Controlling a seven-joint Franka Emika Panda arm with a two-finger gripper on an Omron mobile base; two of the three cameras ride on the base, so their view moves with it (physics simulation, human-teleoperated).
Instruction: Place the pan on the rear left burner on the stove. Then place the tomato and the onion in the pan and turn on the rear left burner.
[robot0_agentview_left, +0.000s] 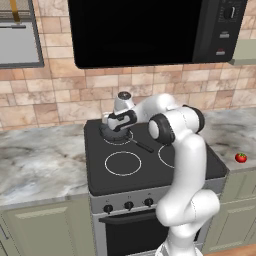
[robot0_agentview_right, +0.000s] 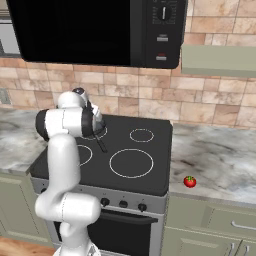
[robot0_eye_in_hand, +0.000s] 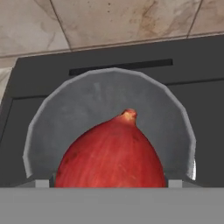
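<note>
— Red onion is big in the hand view, above the grey pan. Does the gripper hold it?
— The fingers stand wide; grasping or released, I cannot tell.
— And the tomato?
— On the marble counter, right of the stove, well apart from the pan.

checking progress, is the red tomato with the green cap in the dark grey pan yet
Out. The red green-capped tomato lies on the marble counter right of the stove; the round dark grey pan sits apart.
</note>
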